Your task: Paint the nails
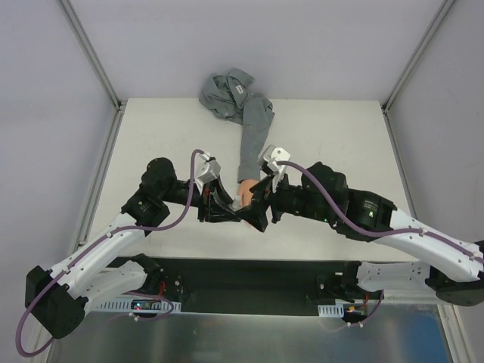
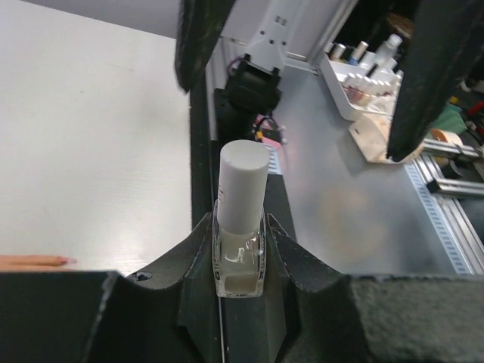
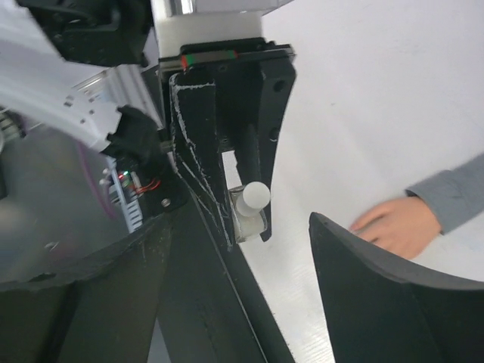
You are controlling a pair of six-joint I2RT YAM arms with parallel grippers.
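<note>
**Bottle capped, right arm lining up for the lid**

The left gripper (image 3: 248, 227) is clamping a small clear bottle (image 2: 240, 266) by its glass body, jaws pressing in on both sides and holding it upright. The white cap (image 2: 243, 178) is sitting on top, fully seated as far as I can see. Facing it, the right gripper (image 2: 291, 119) is hovering with its jaws spread wide, one on either side of the cap and touching nothing.

Just beyond the two grippers, the mannequin hand (image 3: 397, 224) is lying flat on the white table (image 1: 333, 136). Its fingers are pointing towards the arms and its grey sleeve (image 3: 460, 193) is trailing away to the far edge. The nails are at that near fingertip end, but they are too small for me to pick out.

To my eye this is the opening step: no brush is out, so painting is not yet under way. The next move is calling for the right jaws to centre on the cap, close squarely and twist it off while the left grip is keeping the bottle from turning or tipping. The mannequin hand is lying very near, so there is little room to swing.
</note>
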